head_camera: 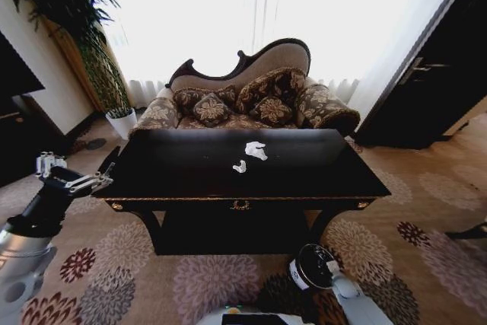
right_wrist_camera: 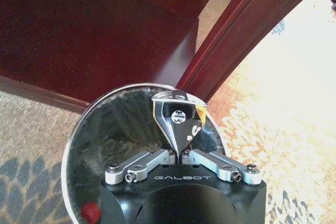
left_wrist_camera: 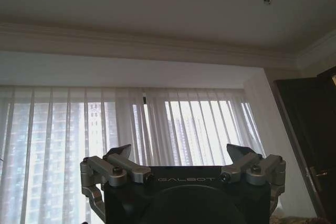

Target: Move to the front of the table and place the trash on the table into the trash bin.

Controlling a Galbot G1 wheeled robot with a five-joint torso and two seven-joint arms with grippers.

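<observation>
Over bin (right_wrist_camera: pixel 79 145) near table (head_camera: pixel 304 176), right gripper (right_wrist_camera: pixel 179 153) clamped on wrapper (right_wrist_camera: pixel 178 116); far left, left gripper (left_wrist_camera: pixel 184 158) apart; paper scraps (head_camera: pixel 255 150) on tabletop.

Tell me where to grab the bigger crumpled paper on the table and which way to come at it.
Judging by its pose, take the larger paper scrap from straight above, pinching its raised, crumpled middle. It lies loose on the flat black table, apart from the smaller scrap, so the tabletop blocks any side scoop. The open left gripper is free.
</observation>
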